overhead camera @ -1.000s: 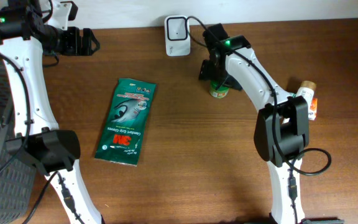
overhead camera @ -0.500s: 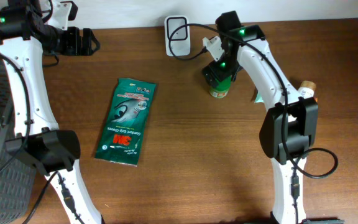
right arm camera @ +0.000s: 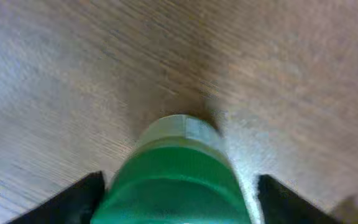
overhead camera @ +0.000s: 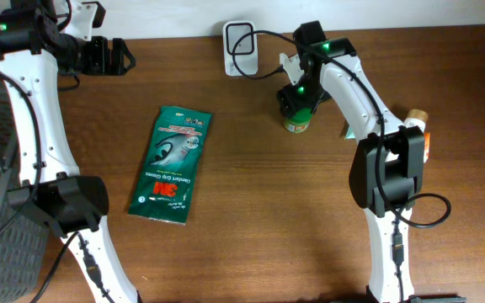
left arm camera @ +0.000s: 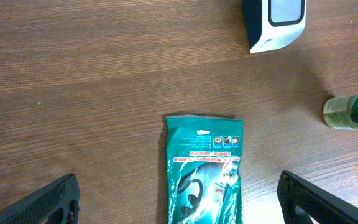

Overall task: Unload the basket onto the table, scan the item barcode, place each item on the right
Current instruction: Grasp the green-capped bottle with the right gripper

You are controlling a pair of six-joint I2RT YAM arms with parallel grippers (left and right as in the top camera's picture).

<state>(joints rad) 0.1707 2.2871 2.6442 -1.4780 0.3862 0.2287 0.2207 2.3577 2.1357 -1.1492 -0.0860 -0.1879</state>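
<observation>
Green-capped bottle [right arm camera: 178,158]: rigid, light, smooth round wall, probably slippery; grip mid-body below cap. Right pincer [right arm camera: 179,183] straddles it, unclamped. Left pincer [overhead camera: 127,57] wide, empty.

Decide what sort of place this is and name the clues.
Likely a mock checkout bench: a white barcode scanner at the back of the wooden table, with a green glove packet and a green bottle as goods.

Bare tabletop [overhead camera: 259,210] between glove packet [overhead camera: 172,164] and green bottle [overhead camera: 296,124]; scanner [overhead camera: 241,38] near the bottle, toward the far edge.
</observation>
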